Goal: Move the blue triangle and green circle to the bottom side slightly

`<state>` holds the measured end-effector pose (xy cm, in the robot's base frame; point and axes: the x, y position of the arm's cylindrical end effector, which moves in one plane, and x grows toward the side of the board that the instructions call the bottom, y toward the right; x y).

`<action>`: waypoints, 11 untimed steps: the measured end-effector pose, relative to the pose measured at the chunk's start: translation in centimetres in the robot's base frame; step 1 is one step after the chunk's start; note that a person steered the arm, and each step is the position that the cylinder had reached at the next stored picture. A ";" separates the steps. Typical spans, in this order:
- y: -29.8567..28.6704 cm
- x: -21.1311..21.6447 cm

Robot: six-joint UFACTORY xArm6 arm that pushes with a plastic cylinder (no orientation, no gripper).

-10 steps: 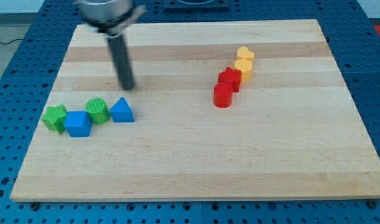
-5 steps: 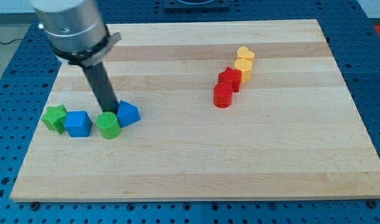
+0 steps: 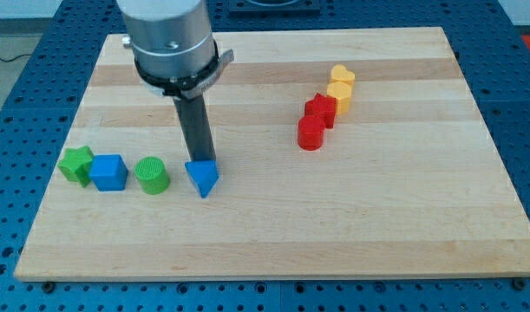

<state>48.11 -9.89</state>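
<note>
The blue triangle point(image 3: 202, 178) lies left of the board's middle, turned with one corner toward the view's bottom. My tip point(image 3: 199, 162) rests against its upper edge. The green circle point(image 3: 151, 175) stands to the triangle's left, a small gap apart. The rod rises from the tip up to the grey arm head near the view's top.
A blue cube point(image 3: 108, 172) and a green star point(image 3: 76, 164) sit left of the green circle. At the right, two red blocks point(image 3: 315, 123) and two yellow blocks point(image 3: 340, 88) form a diagonal line. The wooden board point(image 3: 334, 225) lies on a blue perforated table.
My tip pushed the green circle toward the view's bottom, then moved right onto the blue triangle, pushing it down-right and turning it.
</note>
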 end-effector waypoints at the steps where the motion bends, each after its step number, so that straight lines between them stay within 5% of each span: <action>1: 0.0 0.7; 2: 4.0 0.0; 4: 9.2 7.7; 7: 2.1 5.0; 11: 0.3 4.5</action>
<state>52.64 -9.63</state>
